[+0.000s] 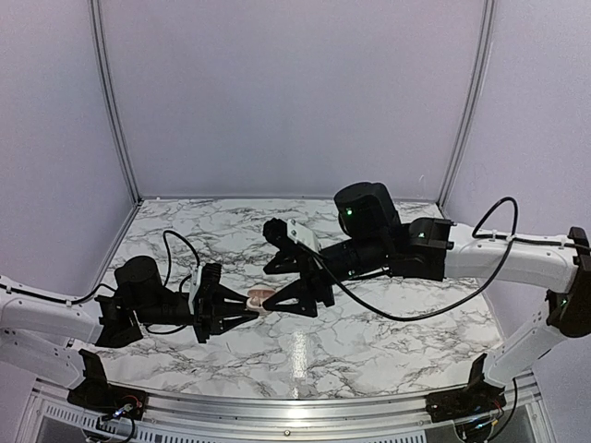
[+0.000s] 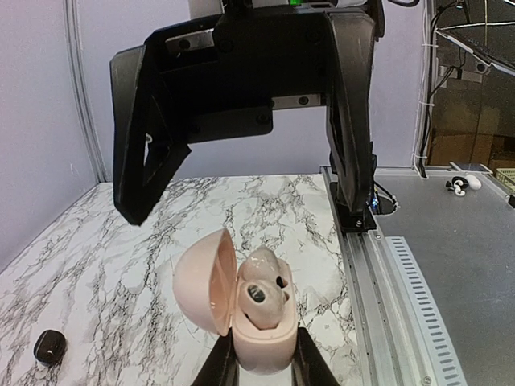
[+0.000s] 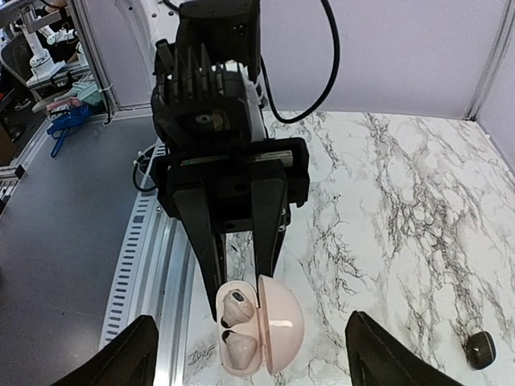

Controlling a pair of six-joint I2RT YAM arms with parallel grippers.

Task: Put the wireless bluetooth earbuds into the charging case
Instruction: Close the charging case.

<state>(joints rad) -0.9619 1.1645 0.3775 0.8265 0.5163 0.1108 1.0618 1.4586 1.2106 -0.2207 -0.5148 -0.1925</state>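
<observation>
The left gripper [image 1: 242,312] is clamped on the base of the case [image 2: 259,342]. The lid is swung open and both wells face up, probably so the case stays steady for loading. The wells each hold an earbud. Just above it hangs the right gripper [image 2: 241,217], fingers spread wide and gripping nothing. It seems placed to work over the wells. A small black piece [image 3: 480,347] lies on the marble [image 1: 369,332] farther in, apart from the case. It is not one of the earbuds.

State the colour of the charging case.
The charging case is pale pink, clearest in the left wrist view.
</observation>
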